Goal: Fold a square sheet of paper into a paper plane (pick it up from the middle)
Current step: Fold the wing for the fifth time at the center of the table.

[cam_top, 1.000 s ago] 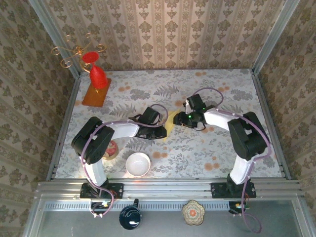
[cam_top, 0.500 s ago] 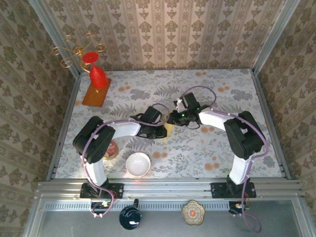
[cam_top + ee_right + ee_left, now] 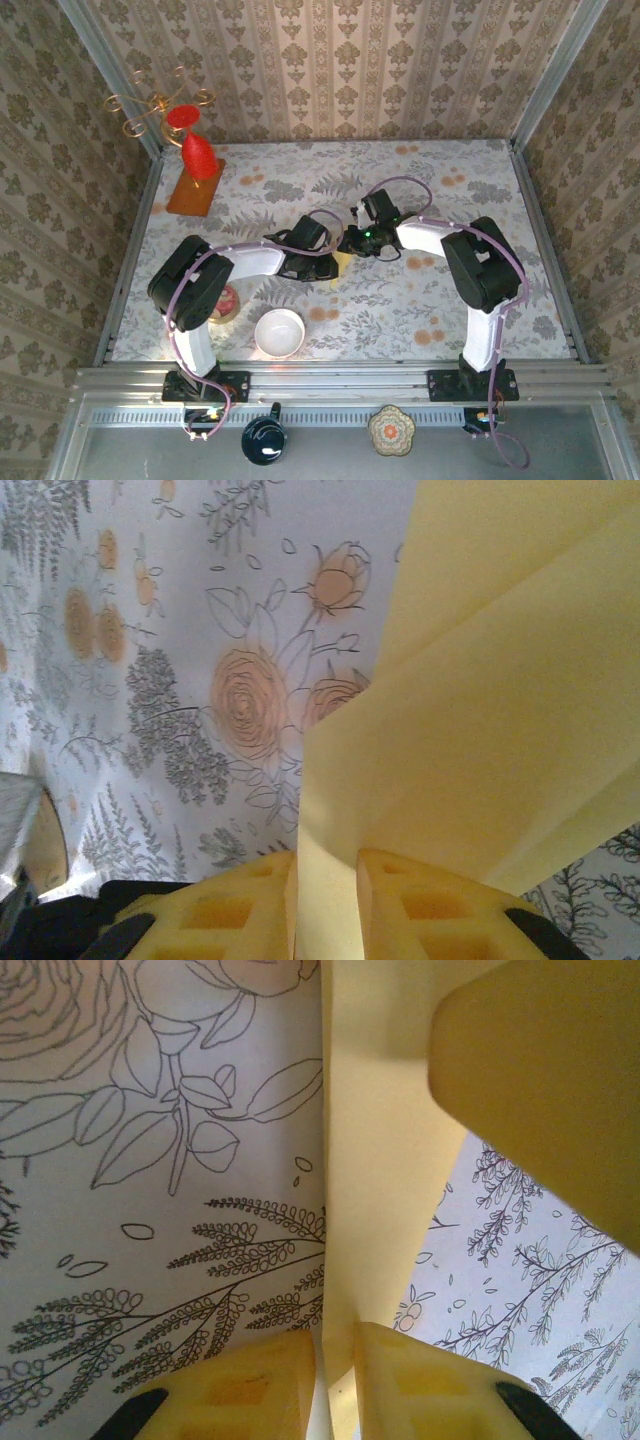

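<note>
With the left hand (image 3: 334,1365) and right hand (image 3: 327,875) each part open around the folded square sheet of paper (image 3: 480,720) at the middle of the desk (image 3: 420,300), the crease probably needs light, even tension and matched edges before pressing.

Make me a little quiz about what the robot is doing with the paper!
1. True or false: the folded paper lies inside the white bowl.
2. Look at the left gripper and the right gripper. Which is pinching the paper? A) just the left B) just the right C) neither
3. Fill the gap: the paper is pale ___.

Key: 1 false; 2 C; 3 yellow.
</note>
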Controlling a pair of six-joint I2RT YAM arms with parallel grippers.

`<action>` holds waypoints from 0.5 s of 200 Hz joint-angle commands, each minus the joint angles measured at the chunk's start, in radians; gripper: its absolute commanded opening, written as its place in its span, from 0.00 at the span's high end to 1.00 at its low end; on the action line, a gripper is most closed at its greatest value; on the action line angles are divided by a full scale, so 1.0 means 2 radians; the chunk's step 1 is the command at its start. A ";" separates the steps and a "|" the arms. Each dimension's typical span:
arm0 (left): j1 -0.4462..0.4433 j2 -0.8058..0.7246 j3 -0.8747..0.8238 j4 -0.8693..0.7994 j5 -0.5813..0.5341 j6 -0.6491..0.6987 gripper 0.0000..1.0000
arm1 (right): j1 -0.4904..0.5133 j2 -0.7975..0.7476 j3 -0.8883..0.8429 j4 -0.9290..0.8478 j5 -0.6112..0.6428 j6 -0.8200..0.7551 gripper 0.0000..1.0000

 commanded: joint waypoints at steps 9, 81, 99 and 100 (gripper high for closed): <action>-0.009 0.024 -0.006 -0.025 -0.006 0.007 0.78 | -0.001 0.012 0.011 -0.020 0.016 0.002 0.75; -0.009 0.013 -0.008 -0.023 -0.006 0.004 0.79 | -0.002 0.021 0.011 -0.024 0.023 0.000 0.75; -0.009 0.000 -0.010 -0.026 -0.009 0.004 0.79 | -0.002 0.027 0.013 -0.027 0.023 0.000 0.75; -0.009 -0.001 -0.010 -0.026 -0.010 0.004 0.79 | -0.002 0.027 0.013 -0.027 0.023 0.001 0.75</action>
